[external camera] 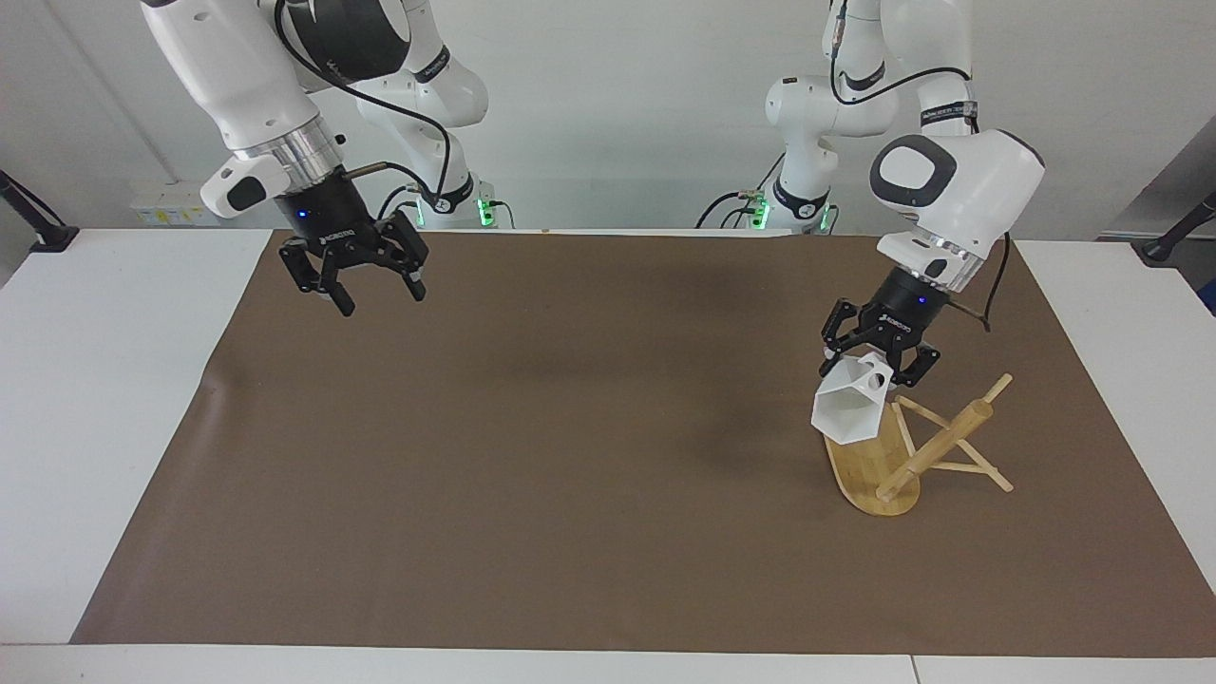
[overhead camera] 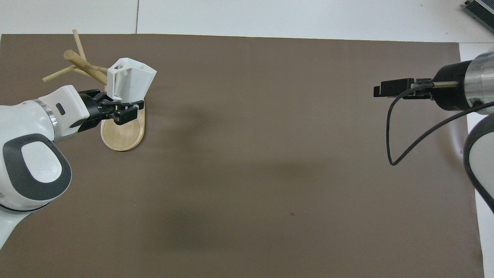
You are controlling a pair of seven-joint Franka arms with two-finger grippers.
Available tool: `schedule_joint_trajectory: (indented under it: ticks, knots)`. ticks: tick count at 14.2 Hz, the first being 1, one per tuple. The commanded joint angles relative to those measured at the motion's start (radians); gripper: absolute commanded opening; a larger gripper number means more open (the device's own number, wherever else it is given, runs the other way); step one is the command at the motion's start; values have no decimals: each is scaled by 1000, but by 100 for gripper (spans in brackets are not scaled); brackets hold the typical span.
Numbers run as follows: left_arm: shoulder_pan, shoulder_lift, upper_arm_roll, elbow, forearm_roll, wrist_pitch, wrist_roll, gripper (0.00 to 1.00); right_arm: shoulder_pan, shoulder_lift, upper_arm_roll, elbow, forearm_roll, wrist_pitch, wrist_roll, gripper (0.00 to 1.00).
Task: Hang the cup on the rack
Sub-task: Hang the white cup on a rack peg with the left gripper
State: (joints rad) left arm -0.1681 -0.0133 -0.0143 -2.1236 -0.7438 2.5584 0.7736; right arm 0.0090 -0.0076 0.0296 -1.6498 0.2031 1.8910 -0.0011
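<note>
The white faceted cup [external camera: 845, 410] hangs tilted, mouth to the side, over the rack's oval base, its handle with the round hole turned up. My left gripper [external camera: 872, 365] is shut on the cup by the handle end. In the overhead view the cup [overhead camera: 131, 79] sticks out past the left gripper [overhead camera: 117, 107]. The bamboo rack [external camera: 936, 442] stands toward the left arm's end of the table, its post slanting away from the base [external camera: 866, 470], thin pegs splayed out; rack [overhead camera: 79, 61]. My right gripper [external camera: 366, 288] hangs open and holds nothing, over the mat's corner near its own base; right gripper [overhead camera: 377, 91].
A brown mat [external camera: 570, 475] covers most of the white table [external camera: 104, 399]. Nothing else lies on it.
</note>
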Motion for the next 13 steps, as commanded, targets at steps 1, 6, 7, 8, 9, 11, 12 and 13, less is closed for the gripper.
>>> schedule_joint_trajectory:
  ticks: [1,6,7,8,9,11,12,13]
  knots:
    - [1,23,-1,27,26,16,-66,0,-35,-34,4,-12,-95,-45,18,100]
    - [22,55,2,53,27,17,-97,0,-34,-34,-31,11,-263,-153,10,100]
    - [25,56,2,53,26,17,-99,0,-34,-34,-34,11,-264,-170,3,100]
    - [47,56,2,56,27,17,-108,0,-34,-34,-39,13,-277,-184,-37,100]
    - [55,64,2,65,27,17,-126,0,-34,-34,-48,18,-289,-200,-93,100]
    - [59,65,4,67,27,19,-158,0,-35,-31,-66,48,-274,-258,-122,100]
    - [61,67,4,68,27,19,-181,0,-35,-31,-73,48,-265,-280,-123,100]
    - [61,69,5,68,27,19,-207,0,-37,-32,-82,48,-242,-302,-117,100]
